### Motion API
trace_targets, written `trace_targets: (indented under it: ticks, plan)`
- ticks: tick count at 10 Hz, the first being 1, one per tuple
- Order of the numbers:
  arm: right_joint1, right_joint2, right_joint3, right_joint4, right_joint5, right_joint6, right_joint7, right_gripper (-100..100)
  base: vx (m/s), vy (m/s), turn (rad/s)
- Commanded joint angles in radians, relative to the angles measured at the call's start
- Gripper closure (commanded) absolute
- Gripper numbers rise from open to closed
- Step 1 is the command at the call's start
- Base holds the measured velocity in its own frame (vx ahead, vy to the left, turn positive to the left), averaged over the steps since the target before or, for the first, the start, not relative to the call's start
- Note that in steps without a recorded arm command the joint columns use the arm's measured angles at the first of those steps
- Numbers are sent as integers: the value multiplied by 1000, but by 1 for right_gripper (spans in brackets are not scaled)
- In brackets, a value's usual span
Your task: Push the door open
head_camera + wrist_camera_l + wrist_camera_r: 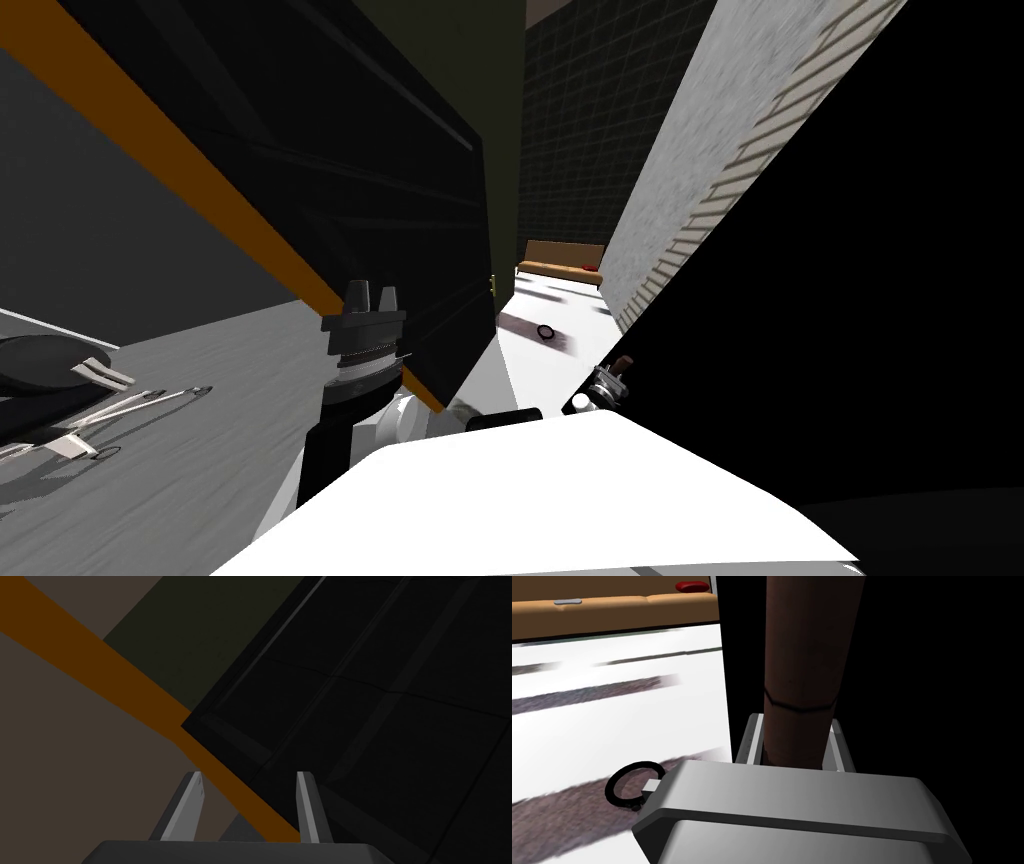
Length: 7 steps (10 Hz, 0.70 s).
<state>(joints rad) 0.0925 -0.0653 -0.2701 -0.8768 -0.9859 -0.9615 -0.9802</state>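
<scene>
while left jaws gape near door (380, 701), right jaws clamp brown rod (799, 651).

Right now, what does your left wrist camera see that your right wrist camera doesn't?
Left wrist alone: a dark panelled door, an orange strip beside it, the left gripper open. Right wrist alone: the right gripper shut on a brown cylinder, a tan sofa, a red cushion, a black ring on the floor. Shared: each arm's own light grey fingers, nothing else.
</scene>
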Motion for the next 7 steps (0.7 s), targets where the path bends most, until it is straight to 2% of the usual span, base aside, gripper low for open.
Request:
trace_targets:
  ticks: [1, 7]
  plan:
    - [4, -8, -14, -8, -10, -6, 4, 100, 154, -102, -29]
    - [15, -24, -71, -2, -59, -21, 15, 100, 157, -124, -43]
